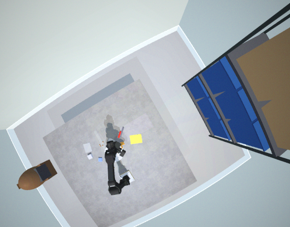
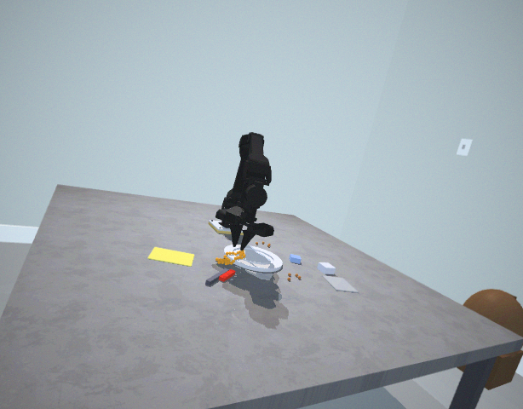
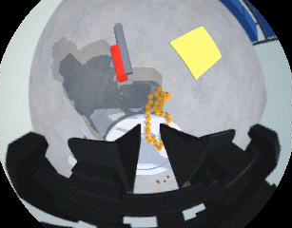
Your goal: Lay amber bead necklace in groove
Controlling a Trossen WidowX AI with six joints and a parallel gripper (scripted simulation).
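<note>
The amber bead necklace [image 1: 122, 144] [image 2: 227, 261] [image 3: 157, 103] lies partly bunched on the table beside the round white bead board [image 2: 277, 265] [image 3: 146, 167]. Its remaining strands cross the rim and form a narrow loop over the board's upper part in the wrist view. How much of it sits in the groove I cannot tell. My gripper [image 2: 238, 247] [image 3: 149, 125] is partly open, its fingertips a short way apart, just above the board's edge on the necklace's side. The loop shows below and between the fingertips, not pinched. In the top view the arm covers most of the board.
A red block [image 2: 227, 275] [image 3: 118, 63] and a dark grey bar [image 2: 214, 279] [image 3: 123, 47] lie beside the bunched beads. A yellow sheet [image 1: 135, 138] [image 2: 171, 256] lies farther out. Across the board are loose orange beads, a blue block [image 2: 295, 258], a white block [image 2: 326, 267] and a grey card [image 2: 340, 284].
</note>
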